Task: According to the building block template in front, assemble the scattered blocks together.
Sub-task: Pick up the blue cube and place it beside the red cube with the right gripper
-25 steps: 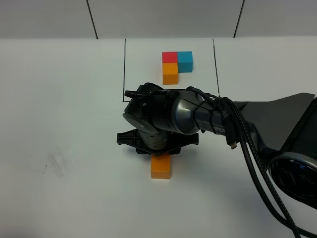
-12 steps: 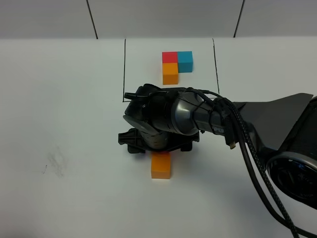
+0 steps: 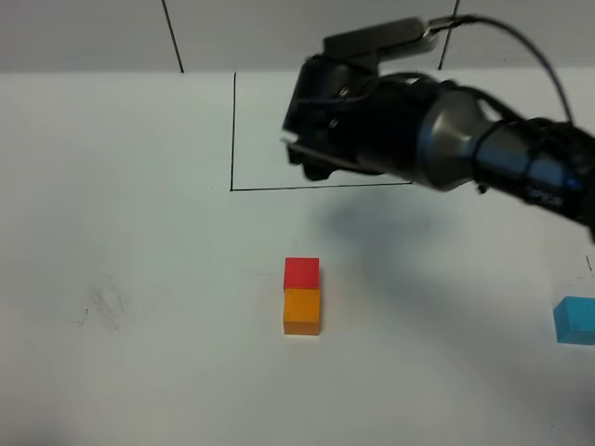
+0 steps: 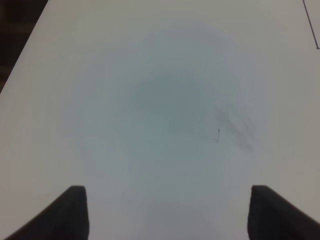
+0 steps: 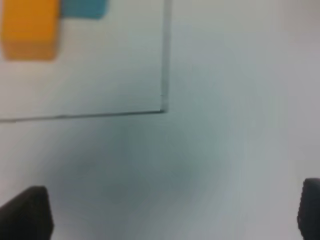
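A red block (image 3: 301,273) sits on the table touching the far side of an orange block (image 3: 302,311). A loose blue block (image 3: 575,321) lies at the far right edge. My right arm (image 3: 400,130) is raised over the marked square and hides the template in the exterior view. The right wrist view shows the template's orange block (image 5: 30,27) and blue block (image 5: 85,7). My right gripper (image 5: 165,215) is open and empty. My left gripper (image 4: 167,215) is open and empty over bare table, out of the exterior view.
A black outlined square (image 3: 232,139) marks the template area at the back of the white table (image 3: 139,232). A faint smudge (image 3: 102,307) marks the table on the left and also shows in the left wrist view (image 4: 235,127).
My right arm has lifted off the blocks and swung back over the template. The red block it covered now stands against the orange block. The blue block at the right has come into view.
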Robot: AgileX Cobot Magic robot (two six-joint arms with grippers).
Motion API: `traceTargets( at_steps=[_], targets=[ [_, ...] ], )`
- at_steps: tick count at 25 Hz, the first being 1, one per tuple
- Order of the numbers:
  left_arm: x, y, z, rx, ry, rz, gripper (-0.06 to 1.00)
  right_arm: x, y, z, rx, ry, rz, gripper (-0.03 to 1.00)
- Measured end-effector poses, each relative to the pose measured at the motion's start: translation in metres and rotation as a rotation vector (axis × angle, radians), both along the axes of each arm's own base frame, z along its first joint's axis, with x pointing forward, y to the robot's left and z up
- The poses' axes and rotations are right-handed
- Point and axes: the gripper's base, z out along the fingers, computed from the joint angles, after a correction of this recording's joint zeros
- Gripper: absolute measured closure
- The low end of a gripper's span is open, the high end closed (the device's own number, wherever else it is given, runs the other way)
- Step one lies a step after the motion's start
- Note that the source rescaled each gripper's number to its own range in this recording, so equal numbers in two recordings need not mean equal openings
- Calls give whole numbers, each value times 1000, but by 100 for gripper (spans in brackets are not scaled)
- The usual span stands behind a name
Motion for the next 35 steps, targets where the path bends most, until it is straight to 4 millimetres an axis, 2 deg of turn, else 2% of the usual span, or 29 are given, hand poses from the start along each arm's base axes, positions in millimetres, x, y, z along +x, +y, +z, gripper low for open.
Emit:
traceTargets(
  at_steps=[5,10,13,16,21,25,28,30,35],
  targets=[
    [0,0,0,0,0,0,45,12,-83,72,-51,-31,12,-2],
    [0,0,0,-2,0,1,45,-1,-167,131,-155,-25,95,3],
    [0,0,0,-2,0,1,45,-24,-210,162,-172,-40,122,9],
    [0,0,0,-2,0,1,45,-59,-245,192,-132,-102,94,16],
    [0,0,0,-3,0,2,45,-111,-278,224,-104,-215,12,22],
    [0,0,0,-3,0,2,45,-135,-286,234,-75,-261,-11,23],
    [0,0,0,-3,0,2,45,-143,-284,222,-50,-229,19,23],
    [0,0,0,-3,0,2,45,-145,-281,200,-31,-160,43,23],
    [0,0,0,-3,0,2,45,-143,-279,119,24,103,27,20]
  ],
)
